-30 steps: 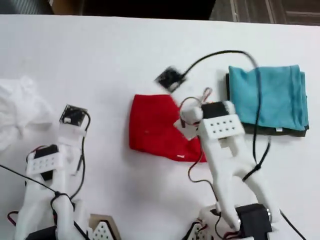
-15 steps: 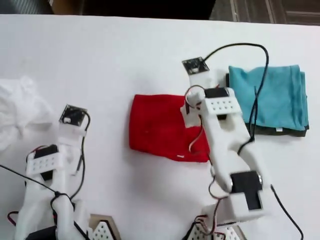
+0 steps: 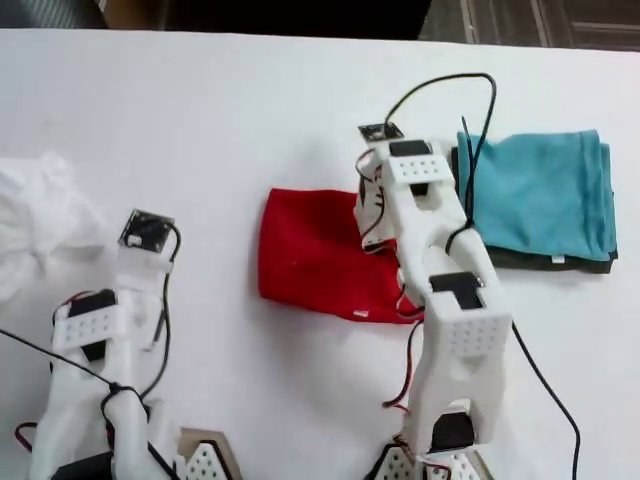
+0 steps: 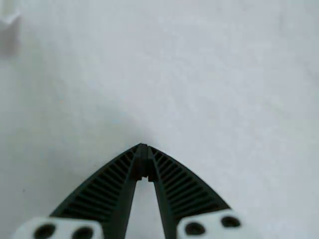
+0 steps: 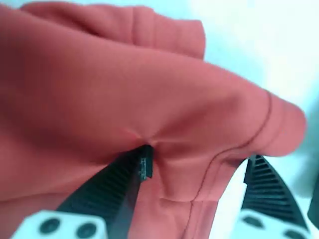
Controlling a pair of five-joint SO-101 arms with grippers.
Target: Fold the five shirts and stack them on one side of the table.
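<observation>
Lying near the middle of the white worktop (image 3: 200,110), the red shirt (image 3: 310,260) is folded into a rough rectangle. Its right edge is hidden under the right arm (image 3: 455,330), which stretches from the near edge out over it. In the right wrist view the right hand (image 5: 199,174) is released, its two fingers spread wide over a bunched fold of that shirt. One fingertip (image 5: 143,167) presses into the cloth and dimples it, and the other stands off beside the hem. Just right of the arm a folded teal shirt (image 3: 540,190) sits on top of a dark shirt (image 3: 545,263), whose edge shows along the near side. Together they make a small stack near the right edge of the worktop. A crumpled white shirt (image 3: 35,215) lies at the far left. The left arm (image 3: 90,330) sits at the near left, well apart from the red shirt. The left hand (image 4: 143,167) is clenched on nothing, its fingertips meeting over bare worktop.
</observation>
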